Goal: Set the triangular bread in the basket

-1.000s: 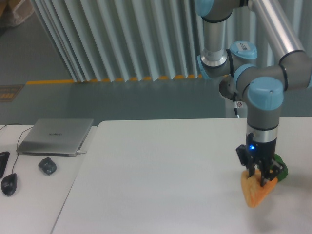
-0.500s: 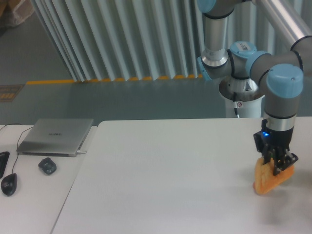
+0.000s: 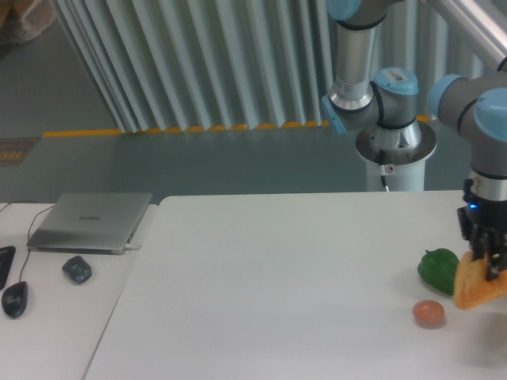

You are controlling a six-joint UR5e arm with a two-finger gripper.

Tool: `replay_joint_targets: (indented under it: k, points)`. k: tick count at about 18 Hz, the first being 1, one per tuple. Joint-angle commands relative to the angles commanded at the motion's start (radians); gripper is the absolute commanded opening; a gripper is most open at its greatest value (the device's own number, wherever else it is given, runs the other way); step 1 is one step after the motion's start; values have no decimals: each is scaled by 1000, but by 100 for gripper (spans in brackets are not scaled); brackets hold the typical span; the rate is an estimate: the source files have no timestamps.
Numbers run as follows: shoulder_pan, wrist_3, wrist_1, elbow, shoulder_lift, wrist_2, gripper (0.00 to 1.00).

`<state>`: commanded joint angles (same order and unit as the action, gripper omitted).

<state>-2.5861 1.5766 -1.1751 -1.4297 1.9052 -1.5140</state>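
The triangular bread (image 3: 474,286) is an orange-tan wedge held in the air at the far right edge of the view, above the white table (image 3: 277,269). My gripper (image 3: 489,267) is shut on its upper part, fingers pointing down. The bread hangs just right of a green bell pepper (image 3: 438,268). The basket is out of view.
A small pinkish-brown ball (image 3: 428,313) lies on the table below and left of the bread. On the side desk at left are a closed laptop (image 3: 89,221), a dark mouse (image 3: 77,269) and another mouse (image 3: 15,298). The robot base (image 3: 394,146) stands behind the table.
My gripper has lifted and carried the bread to the right, toward the frame edge. This uncovered the green pepper and the small ball, which were hidden behind it before.
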Motion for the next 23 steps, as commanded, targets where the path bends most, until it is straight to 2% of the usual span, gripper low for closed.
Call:
replay_joint_targets:
  k: [1,3,4,9,14,18,20,21,23]
  points:
    - [-17,23,11,0,2,0,43]
    - [-43,46,102,0,26,-21,43]
    - [-55,51,123,2,34,-49,43]
    - [-92,74,167,23,86,-109,43]
    - [-156,126,173,28,101,-106,43]
    - [-181,148,218,28,120,-106,46]
    - [-186,148,251,29,132,-106,50]
    - [-186,148,253,29,135,-106,57]
    - [-184,135,255,34,141,-107,100]
